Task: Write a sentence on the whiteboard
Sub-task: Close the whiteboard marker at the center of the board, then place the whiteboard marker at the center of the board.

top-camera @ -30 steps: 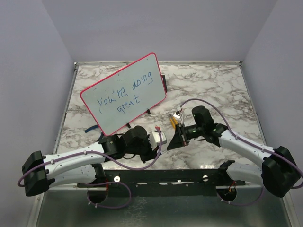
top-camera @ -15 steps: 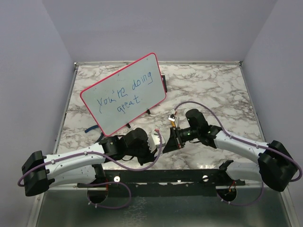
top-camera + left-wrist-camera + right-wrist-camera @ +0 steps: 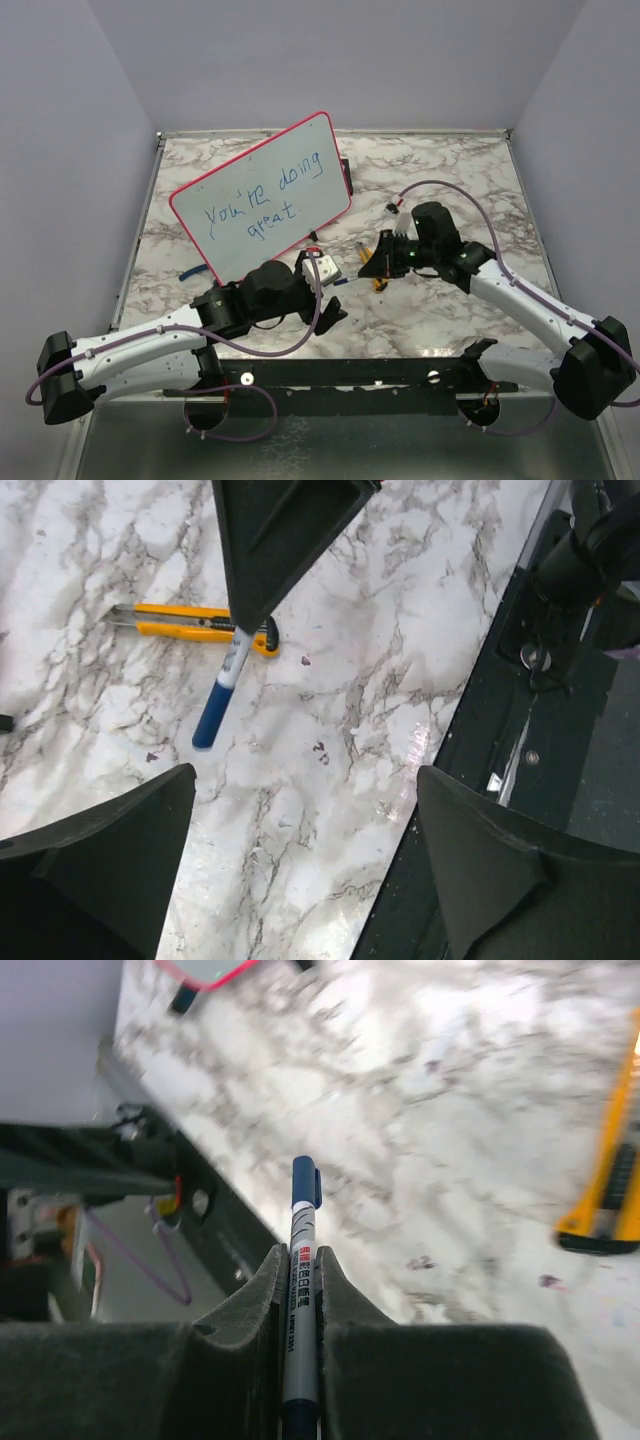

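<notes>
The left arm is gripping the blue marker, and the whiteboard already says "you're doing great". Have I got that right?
Not quite. The blue marker is clamped in the right arm's jaws, as the right wrist view shows; the left arm's jaws stand open and empty. The whiteboard does read "you're doing great".

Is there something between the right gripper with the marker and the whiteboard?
Nothing visible blocks it: bare table lies between the right gripper and the whiteboard. The left gripper, jaws open, sits beside that path.
</notes>
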Robot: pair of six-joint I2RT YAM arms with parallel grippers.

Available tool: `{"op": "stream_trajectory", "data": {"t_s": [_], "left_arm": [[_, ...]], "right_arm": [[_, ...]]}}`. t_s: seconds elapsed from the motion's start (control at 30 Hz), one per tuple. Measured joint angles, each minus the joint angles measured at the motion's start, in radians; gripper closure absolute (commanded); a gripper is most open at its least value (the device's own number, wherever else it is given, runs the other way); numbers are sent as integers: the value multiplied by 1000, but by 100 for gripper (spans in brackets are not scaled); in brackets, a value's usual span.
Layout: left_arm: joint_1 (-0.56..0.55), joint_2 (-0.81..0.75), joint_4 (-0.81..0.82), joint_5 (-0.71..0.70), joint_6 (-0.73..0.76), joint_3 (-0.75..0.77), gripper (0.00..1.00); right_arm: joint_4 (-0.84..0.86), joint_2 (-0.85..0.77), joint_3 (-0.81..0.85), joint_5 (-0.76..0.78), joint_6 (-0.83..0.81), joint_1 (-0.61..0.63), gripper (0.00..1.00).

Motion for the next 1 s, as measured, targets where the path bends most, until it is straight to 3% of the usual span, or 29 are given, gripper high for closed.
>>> {"op": "stream_trajectory", "data": {"t_s": [0.1,0.33,0.43,0.6,0.73,0.83,1.0], "left_arm": [[0,-34,6,-42,-6,0,2],[27,-31,-13,-175,-26,25,1],[103,-5,-15,-196,-51,54,1],[339,22,11,-170,-132,74,1],[415,32,32,-144,-163,85,1],[448,56,47,-127,-185,104,1],[473,61,53,-127,-209,105,1]], "right_arm": [[-29,2,1,44,-24,-79,99],[52,62,-45,29,-31,-90,95],[139,122,-87,-24,-13,-90,95],[296,251,-124,-97,28,-82,95],[377,358,-118,-105,37,-36,94],[422,423,-106,-104,45,-2,90],[454,454,-77,-84,42,16,71]]}}
